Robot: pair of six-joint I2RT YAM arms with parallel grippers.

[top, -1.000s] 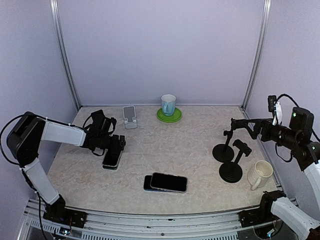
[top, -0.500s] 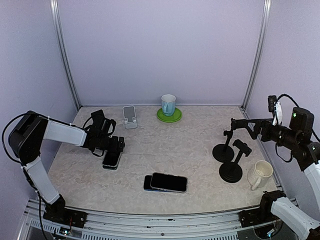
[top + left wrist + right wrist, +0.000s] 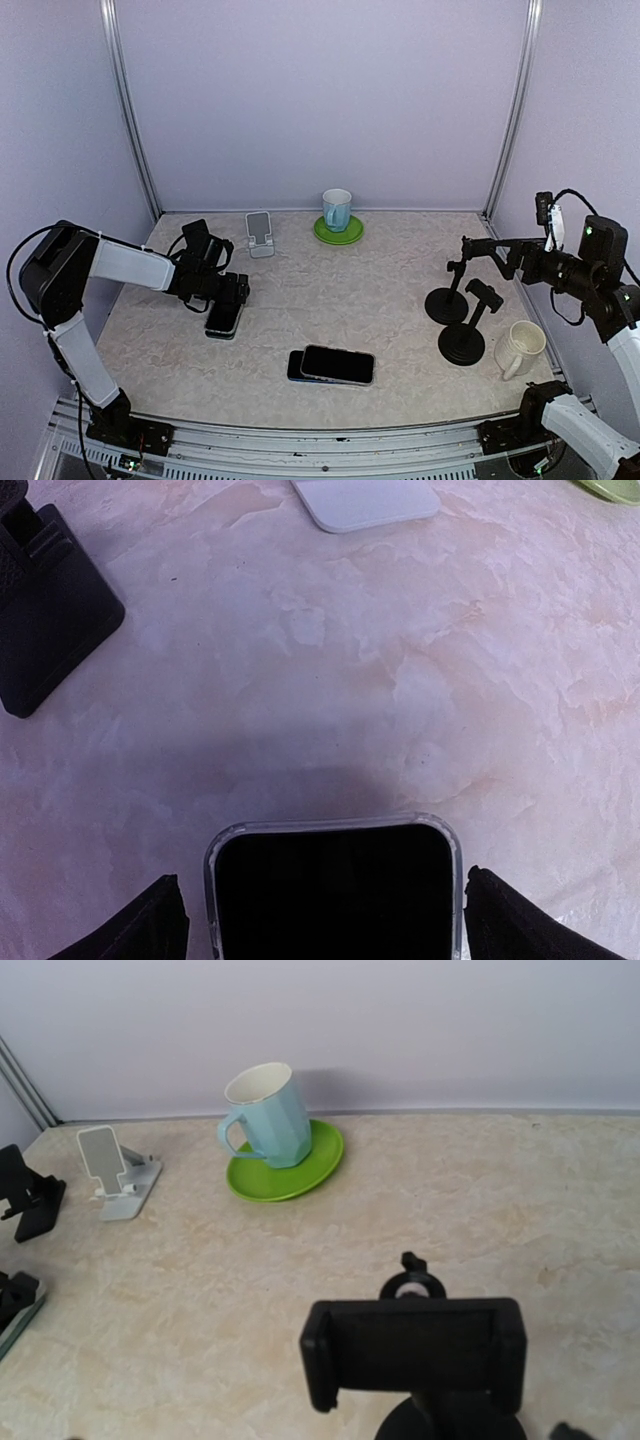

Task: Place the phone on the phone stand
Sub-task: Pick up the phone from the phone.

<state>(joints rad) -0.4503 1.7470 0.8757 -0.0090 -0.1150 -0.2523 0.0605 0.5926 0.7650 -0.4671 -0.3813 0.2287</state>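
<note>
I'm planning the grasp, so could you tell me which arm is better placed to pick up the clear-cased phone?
Left: the open left gripper straddles the phone; the right gripper hangs far off by the black stands.

At the back of the marbled beige surface, near the middle, you have a pale blue mug standing upright on a bright green saucer. The mug is white inside, faceted on its sides, and in the right wrist view its handle turns to the left. The saucer's rim shows all round the mug's foot.

Near the right edge, toward the front, a cream mug stands upright straight on the surface – its handle points left and slightly forward.

Plain lilac walls close in the back and both sides – an aluminium post runs up the left rear corner and a second post up the right.
</note>
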